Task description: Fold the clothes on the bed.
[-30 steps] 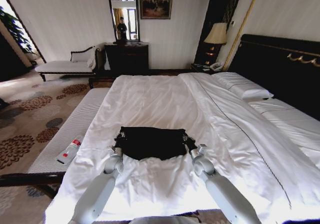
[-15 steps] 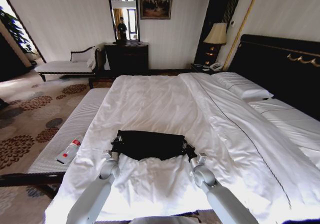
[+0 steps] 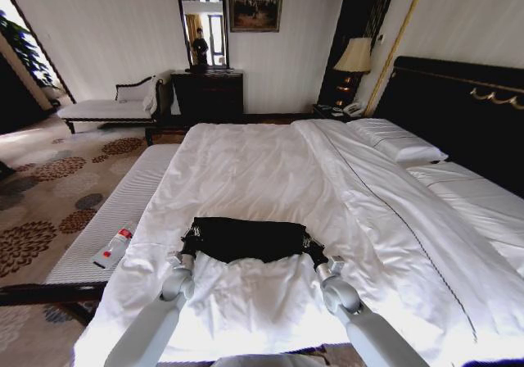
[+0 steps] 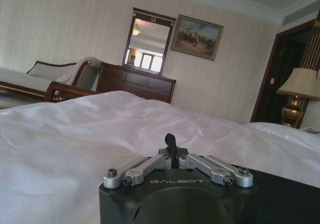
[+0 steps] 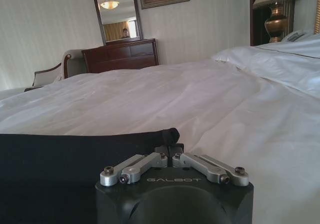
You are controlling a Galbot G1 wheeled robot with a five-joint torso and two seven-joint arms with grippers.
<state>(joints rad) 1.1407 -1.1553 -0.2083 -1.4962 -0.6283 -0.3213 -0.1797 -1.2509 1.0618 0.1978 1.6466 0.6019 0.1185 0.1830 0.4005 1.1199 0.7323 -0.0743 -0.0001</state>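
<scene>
The left end effector (image 3: 190, 241) and right end effector (image 3: 309, 244) each pinch a corner of the black T-shirt (image 3: 246, 237) on the bed (image 3: 246, 162). A bottle (image 3: 115, 246) lies on the bench (image 3: 123, 211) alongside, well clear.

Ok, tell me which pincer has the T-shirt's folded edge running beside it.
The right pincer: the black T-shirt stretches away on one side of it as a folded edge. The left pincer has mostly white duvet around it.
</scene>
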